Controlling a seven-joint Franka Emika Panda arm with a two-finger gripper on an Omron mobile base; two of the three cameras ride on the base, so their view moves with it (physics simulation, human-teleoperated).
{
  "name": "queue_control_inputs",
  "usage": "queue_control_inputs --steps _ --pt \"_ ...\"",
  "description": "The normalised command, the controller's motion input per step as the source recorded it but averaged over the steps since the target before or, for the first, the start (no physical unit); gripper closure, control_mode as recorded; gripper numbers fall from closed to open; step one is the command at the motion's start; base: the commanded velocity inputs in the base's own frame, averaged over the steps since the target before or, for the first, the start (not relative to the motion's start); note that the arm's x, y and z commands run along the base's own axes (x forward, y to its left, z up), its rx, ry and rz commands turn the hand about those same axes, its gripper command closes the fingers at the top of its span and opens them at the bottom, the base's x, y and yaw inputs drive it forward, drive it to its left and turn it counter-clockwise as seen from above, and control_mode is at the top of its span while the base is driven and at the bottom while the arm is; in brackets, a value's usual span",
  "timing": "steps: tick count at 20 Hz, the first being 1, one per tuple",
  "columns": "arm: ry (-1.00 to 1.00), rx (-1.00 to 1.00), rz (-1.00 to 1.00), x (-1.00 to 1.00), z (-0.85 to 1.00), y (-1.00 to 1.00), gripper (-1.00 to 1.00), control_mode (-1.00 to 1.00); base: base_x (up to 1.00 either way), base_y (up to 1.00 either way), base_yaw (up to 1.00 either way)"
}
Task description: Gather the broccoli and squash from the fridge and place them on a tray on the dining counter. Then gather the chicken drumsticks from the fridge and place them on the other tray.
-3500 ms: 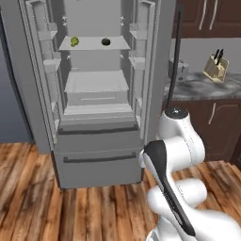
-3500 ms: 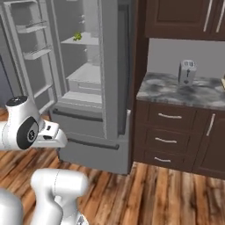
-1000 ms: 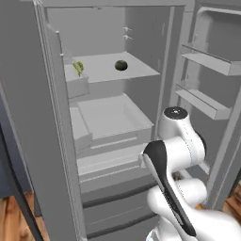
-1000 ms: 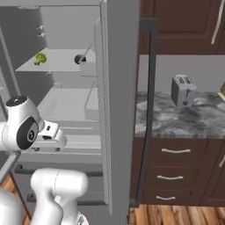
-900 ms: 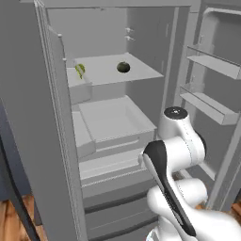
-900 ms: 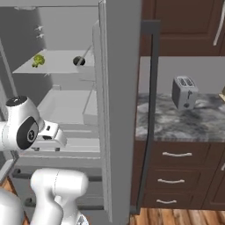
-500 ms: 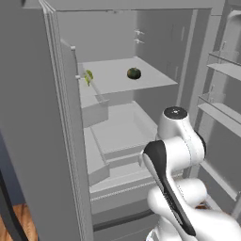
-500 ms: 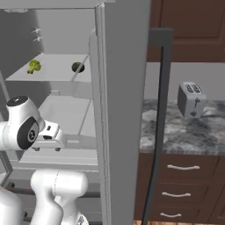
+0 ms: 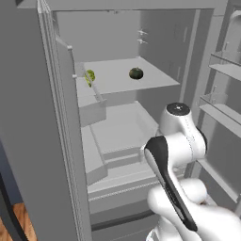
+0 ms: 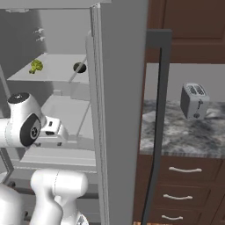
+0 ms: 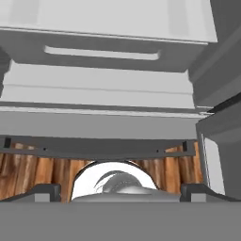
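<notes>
The fridge [image 9: 117, 136] stands open right in front of me. On its upper shelf lie the broccoli [image 9: 89, 76], small and green-yellow, at the left, and the squash [image 9: 136, 73], dark and round, to its right. The right base view has the same broccoli [image 10: 36, 66] and squash [image 10: 79, 67]. My gripper [image 11: 121, 192] is open and holds nothing, its fingertips [image 11: 44, 192] wide apart. It hangs low, below the shelf, facing the fridge's lower drawers [image 11: 103, 52] and the wood floor. The trays, dining counter and chicken drumsticks are out of view.
The fridge's open right door [image 10: 123, 110] rises close on my right, its dark bar handle [image 10: 158, 132] beside it. Past it, a toaster [image 10: 194, 101] stands on a marbled counter [image 10: 184, 136] over dark drawers. Door shelves [image 9: 223, 108] jut out at the right.
The base has driven closer to the fridge, so the whole picture has shifted and the shelf looks larger. The arm keeps its pose and the gripper stays open.
</notes>
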Motion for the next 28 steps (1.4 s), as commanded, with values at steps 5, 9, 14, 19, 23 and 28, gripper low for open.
queue_control_inputs --steps 5,9,14,19,23,28 --pt "-0.15 0.01 0.18 0.49 0.96 -0.15 -1.0 -1.0 0.0 0.0 0.0" --pt "-0.14 0.0 0.06 0.43 1.0 -0.06 -1.0 -1.0 0.0 0.0 0.0" --pt "-0.09 -0.02 0.0 0.39 0.8 0.0 -1.0 -1.0 0.0 0.0 0.0" --pt "-0.14 -0.03 -0.01 0.28 0.68 0.0 -1.0 -1.0 0.0 0.0 0.0" --pt "-0.14 0.0 -0.01 0.52 0.52 0.0 -1.0 -1.0 0.0 0.0 0.0" --pt "-0.01 0.0 0.0 0.5 0.17 0.0 -1.0 -1.0 0.0 0.0 0.0"
